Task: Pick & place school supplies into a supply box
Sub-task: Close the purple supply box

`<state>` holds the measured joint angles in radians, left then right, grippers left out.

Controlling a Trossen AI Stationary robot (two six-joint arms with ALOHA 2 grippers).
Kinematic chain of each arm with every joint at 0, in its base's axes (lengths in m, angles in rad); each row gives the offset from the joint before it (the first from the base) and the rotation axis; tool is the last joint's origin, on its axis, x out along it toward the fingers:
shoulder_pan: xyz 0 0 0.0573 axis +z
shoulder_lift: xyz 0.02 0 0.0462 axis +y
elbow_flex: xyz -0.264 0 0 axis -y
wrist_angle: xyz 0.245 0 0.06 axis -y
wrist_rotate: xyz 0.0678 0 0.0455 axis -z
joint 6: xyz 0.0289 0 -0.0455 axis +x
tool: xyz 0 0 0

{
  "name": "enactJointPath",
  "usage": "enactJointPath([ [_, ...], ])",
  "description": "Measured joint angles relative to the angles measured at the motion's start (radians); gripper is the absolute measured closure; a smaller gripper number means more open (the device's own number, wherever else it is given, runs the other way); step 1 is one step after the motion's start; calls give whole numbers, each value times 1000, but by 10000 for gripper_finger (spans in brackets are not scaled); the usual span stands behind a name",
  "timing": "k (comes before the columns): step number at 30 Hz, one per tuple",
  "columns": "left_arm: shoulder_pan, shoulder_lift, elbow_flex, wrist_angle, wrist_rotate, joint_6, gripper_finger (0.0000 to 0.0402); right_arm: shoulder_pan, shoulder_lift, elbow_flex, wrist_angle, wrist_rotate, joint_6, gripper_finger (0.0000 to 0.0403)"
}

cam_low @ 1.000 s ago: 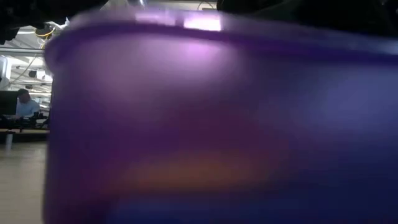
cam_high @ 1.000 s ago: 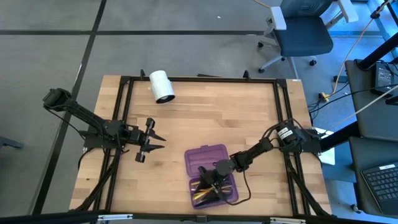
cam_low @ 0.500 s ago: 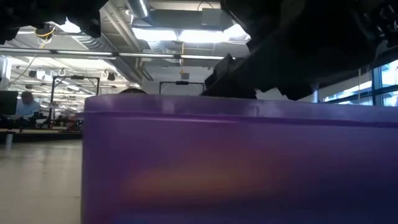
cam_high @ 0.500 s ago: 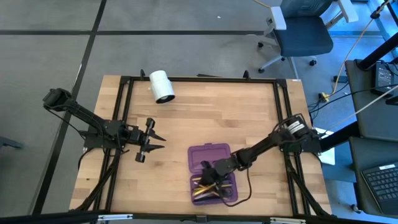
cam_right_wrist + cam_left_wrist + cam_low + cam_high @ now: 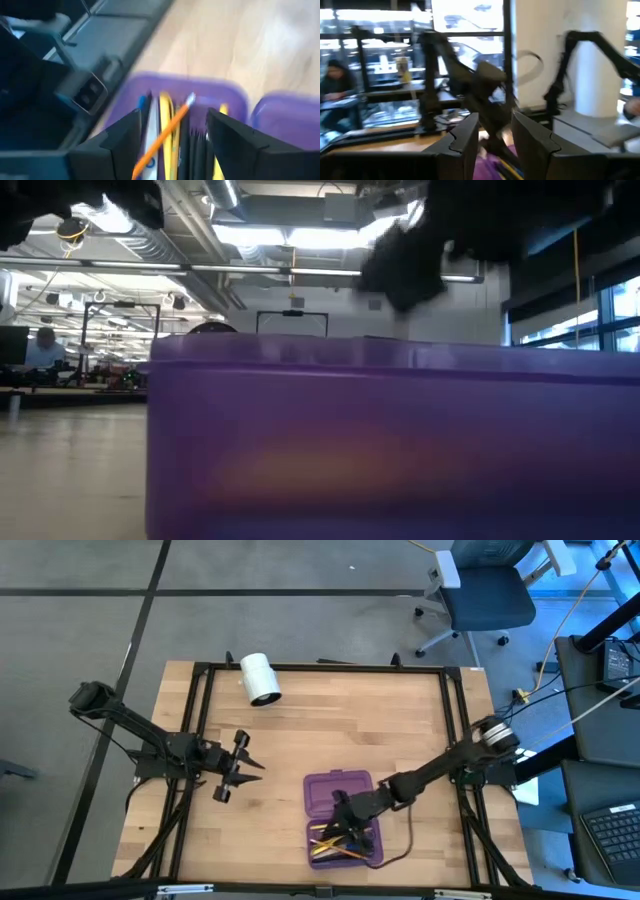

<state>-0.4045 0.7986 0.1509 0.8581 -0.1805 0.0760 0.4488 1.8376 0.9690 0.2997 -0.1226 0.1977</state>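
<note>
Here the purple case hides the table in the low view.

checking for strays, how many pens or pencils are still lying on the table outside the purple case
0. Every pen that shows lies in the near half of the open case, below the right gripper; the arm may hide others. Only a white roll lies outside.

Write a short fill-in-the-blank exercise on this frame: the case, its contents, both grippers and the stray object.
1. The pens and pencils lie inside the ____ supply box.
2. The right gripper is over the box with fingers ____.
3. The left gripper waits over bare ____ table, holding nothing.
4. A ____ cylinder roll lies near the table's far edge.

Missing words: purple; open; wooden; white
</note>
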Motion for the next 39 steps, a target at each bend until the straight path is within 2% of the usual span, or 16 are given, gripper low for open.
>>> enactJointPath([
  [3,-16,68,48,-9,59,8,290,14,-92,2,-50,31,-20,178],
  [6,-47,214,149,-44,52,-35,290,22,-141,2,-149,42,3,178],
  [10,-89,477,344,-217,8,-123,290,27,-153,1,-335,108,67,178],
  [15,-108,721,584,-462,-7,-314,290,30,-169,0,-531,214,142,178],
  [21,-165,899,813,-510,68,-351,290,46,-221,1,-709,326,140,178],
  [25,-211,973,908,-507,91,-358,290,64,-270,1,-776,379,140,178],
  [29,-237,1050,968,-510,70,-404,290,102,-309,1,-793,377,180,178],
  [39,-258,1213,1010,-512,89,-537,290,201,-311,0,-790,453,343,178],
])
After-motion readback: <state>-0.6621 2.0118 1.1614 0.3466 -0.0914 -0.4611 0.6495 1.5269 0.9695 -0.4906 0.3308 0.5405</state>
